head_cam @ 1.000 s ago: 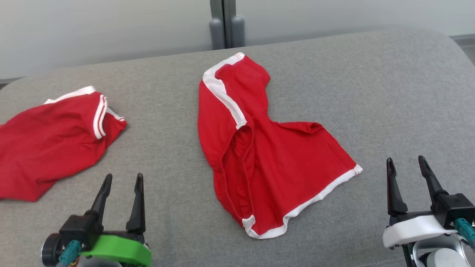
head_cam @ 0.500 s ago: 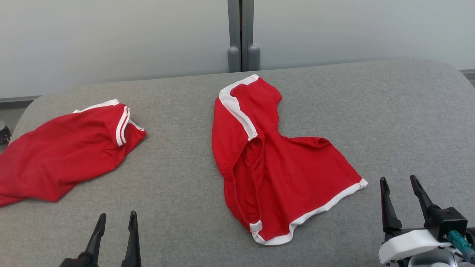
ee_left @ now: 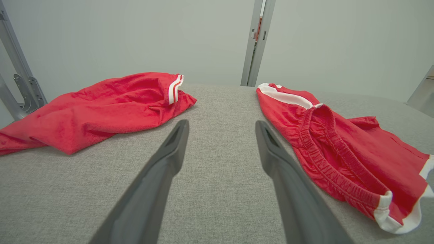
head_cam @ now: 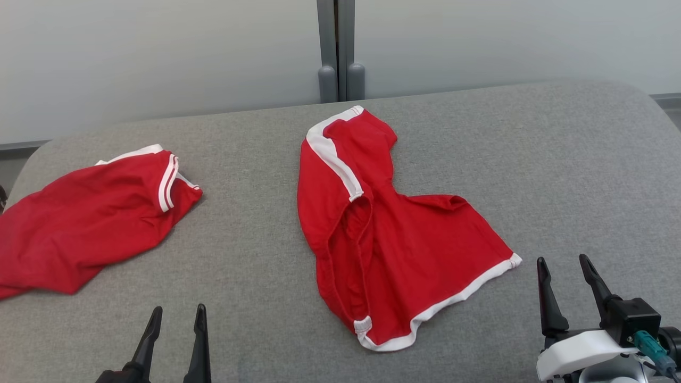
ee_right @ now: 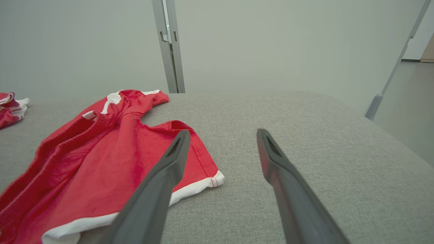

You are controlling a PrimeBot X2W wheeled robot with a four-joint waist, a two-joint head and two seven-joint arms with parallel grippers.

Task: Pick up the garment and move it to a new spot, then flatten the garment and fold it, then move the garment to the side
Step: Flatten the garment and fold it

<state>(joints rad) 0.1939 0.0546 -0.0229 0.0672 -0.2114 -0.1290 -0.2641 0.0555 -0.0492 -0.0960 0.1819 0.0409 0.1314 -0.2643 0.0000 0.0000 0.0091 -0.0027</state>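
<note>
The red shorts [head_cam: 393,239] lay crumpled near the middle of the grey surface [head_cam: 558,159], one leg reaching toward the far edge and the other toward the right edge. The elastic waistband [ee_left: 325,142] ran down toward the front edge. The left gripper [head_cam: 179,308] and right gripper [head_cam: 562,259] both hovered by the front edge with jaws spread wide and nothing in them. The left was well apart from the shorts; the right sat near the white hem corner.

The pick-up looked not yet begun. To do it well, each gripper would probably best take one end of the waistband, pinching both layers, and lift evenly so the cloth hangs straight instead of twisting. Coming in low and flat should help a finger slide under the fabric.

A second red garment [head_cam: 90,223] lay at the left edge, cut off by the head view's border, so its full shape was unclear. How many layers were folded under the shorts' far leg could not be made out.
</note>
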